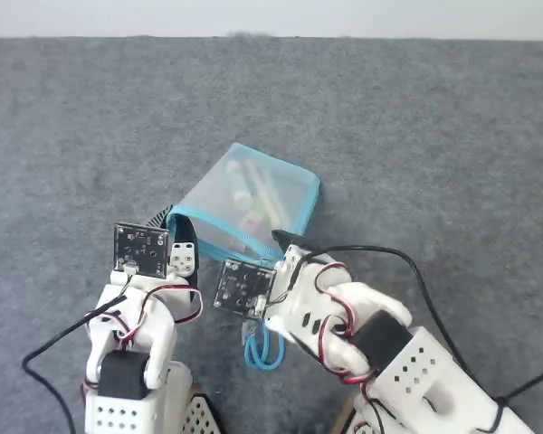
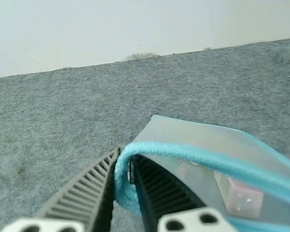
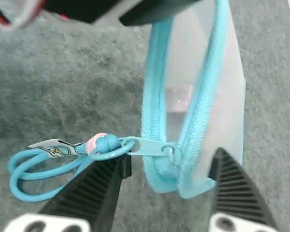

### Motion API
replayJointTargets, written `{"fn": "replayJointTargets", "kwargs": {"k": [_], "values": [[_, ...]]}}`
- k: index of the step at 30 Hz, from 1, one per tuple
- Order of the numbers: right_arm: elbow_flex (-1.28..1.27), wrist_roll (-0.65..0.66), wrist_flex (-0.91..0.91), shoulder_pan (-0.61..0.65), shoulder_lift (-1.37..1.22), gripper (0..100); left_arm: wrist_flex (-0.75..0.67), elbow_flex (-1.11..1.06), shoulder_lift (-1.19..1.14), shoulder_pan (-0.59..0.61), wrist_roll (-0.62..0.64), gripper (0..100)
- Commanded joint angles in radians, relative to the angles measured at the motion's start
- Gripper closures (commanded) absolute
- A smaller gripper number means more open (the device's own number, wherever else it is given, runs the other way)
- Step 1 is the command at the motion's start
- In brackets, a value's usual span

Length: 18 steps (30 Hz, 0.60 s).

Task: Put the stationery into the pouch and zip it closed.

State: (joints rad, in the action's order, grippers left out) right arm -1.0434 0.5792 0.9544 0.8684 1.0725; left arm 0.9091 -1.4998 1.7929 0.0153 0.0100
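Grey felt table [image 1: 434,136], two arms, one teal-edged pouch [image 1: 253,194] at centre. Left gripper [image 2: 125,162] is clamped on its 8 o'clock corner; right gripper [image 3: 171,157], jaws apart, straddles the zip end at 5 o'clock, beside one cord loop [image 3: 34,174].

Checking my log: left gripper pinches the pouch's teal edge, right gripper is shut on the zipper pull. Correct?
No: the right gripper is open, straddling the pouch corner beside the zipper pull, as the right wrist view shows. The left gripper does pinch the edge.

Grey carpeted table [image 1: 434,136]; blue-trimmed translucent pouch [image 1: 213,194] resting on it.
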Motion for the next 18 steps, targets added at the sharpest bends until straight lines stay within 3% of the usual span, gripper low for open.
{"fn": "replayJointTargets", "kwargs": {"k": [1, 8, 15, 18], "values": [[0.034, -0.015, -0.010, 0.015, 0.005, 72.2, -0.014, 0.015, 0.017, 0.002, -0.009, 99], [0.032, -0.014, -0.042, 0.002, -0.010, 79.9, -0.012, 0.015, 0.017, 0.002, -0.009, 99], [0.107, -0.020, -0.125, -0.102, -0.231, 80.6, -0.011, 0.015, 0.017, 0.002, -0.009, 99], [0.160, -0.020, -0.131, -0.137, -0.302, 86.8, -0.009, 0.015, 0.017, 0.002, -0.009, 99]]}}
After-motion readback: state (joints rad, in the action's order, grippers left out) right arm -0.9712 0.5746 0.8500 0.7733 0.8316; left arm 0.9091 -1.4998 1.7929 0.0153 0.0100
